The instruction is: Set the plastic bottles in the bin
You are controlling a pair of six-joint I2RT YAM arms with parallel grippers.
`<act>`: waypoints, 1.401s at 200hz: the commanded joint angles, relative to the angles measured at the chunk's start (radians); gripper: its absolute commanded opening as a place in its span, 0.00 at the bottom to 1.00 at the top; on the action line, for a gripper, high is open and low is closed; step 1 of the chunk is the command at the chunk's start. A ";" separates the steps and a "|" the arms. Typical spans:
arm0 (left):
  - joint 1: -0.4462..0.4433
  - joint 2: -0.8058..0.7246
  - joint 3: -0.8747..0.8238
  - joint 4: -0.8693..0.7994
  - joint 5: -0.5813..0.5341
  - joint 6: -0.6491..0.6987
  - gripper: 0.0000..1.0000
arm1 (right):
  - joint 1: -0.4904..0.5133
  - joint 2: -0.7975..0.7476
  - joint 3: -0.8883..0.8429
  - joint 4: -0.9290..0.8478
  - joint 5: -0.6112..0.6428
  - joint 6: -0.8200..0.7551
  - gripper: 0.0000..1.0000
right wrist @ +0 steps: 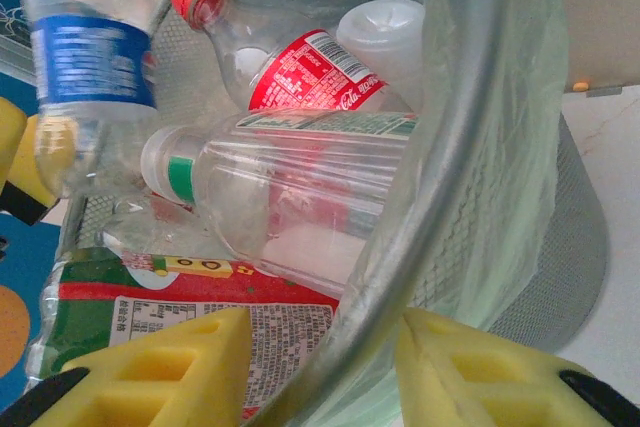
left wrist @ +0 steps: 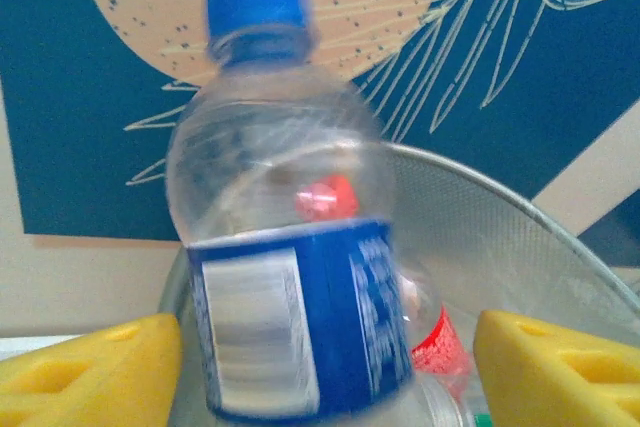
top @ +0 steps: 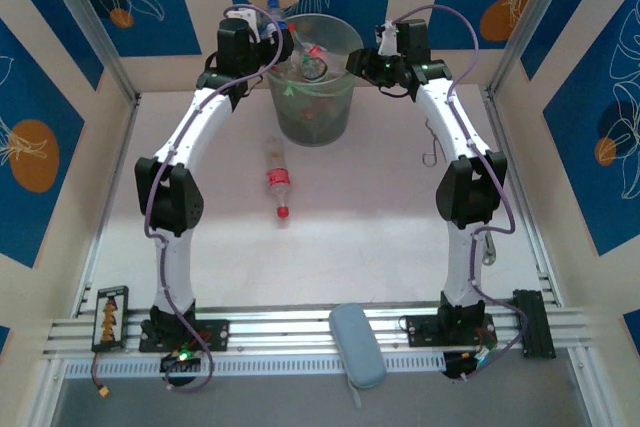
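The bin (top: 315,117) stands at the back middle of the table with several plastic bottles in it. A blue-labelled, blue-capped bottle (left wrist: 290,297) is upright and blurred over the bin's left rim, between the wide-apart yellow fingers of my open left gripper (left wrist: 325,347), which do not press on it. That bottle (right wrist: 90,67) also hangs above a red-labelled bottle (right wrist: 300,72) and a green-banded one (right wrist: 300,177) inside the bin. My right gripper (right wrist: 325,332) is part open at the bin's rim (right wrist: 440,177) at the right side. Another red-capped bottle (top: 277,179) lies on the table before the bin.
Thin wire tongs (top: 433,142) lie on the table right of the bin, by my right arm. A grey-blue oblong pad (top: 357,345) sits on the near rail between the arm bases. Patterned walls close in the back and sides.
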 commanded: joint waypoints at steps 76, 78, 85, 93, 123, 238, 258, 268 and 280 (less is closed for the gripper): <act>0.006 0.064 0.238 -0.035 -0.041 -0.025 0.70 | 0.031 -0.005 -0.032 -0.045 -0.045 -0.018 0.42; 0.006 0.073 0.251 -0.040 -0.039 -0.025 0.69 | 0.031 -0.005 -0.034 -0.046 -0.047 -0.018 0.42; 0.006 0.100 0.296 -0.057 -0.037 -0.028 0.67 | 0.032 -0.005 -0.037 -0.045 -0.047 -0.019 0.43; 0.007 0.131 0.346 -0.079 -0.039 -0.028 0.65 | 0.033 -0.006 -0.041 -0.045 -0.046 -0.021 0.43; 0.007 0.205 0.423 -0.128 -0.011 -0.041 0.59 | 0.031 -0.008 -0.052 -0.044 -0.043 -0.025 0.43; -0.014 0.198 0.284 -0.256 0.114 -0.061 0.49 | 0.040 0.003 -0.055 -0.028 -0.050 -0.017 0.43; -0.014 0.184 0.280 -0.270 0.122 -0.068 0.47 | 0.041 0.001 -0.058 -0.024 -0.055 -0.014 0.43; -0.014 0.166 0.266 -0.257 0.126 -0.068 0.48 | 0.040 -0.006 -0.059 -0.016 -0.056 -0.011 0.44; -0.014 0.139 0.241 -0.224 0.127 -0.074 0.52 | 0.040 -0.016 -0.057 -0.009 -0.053 -0.011 0.49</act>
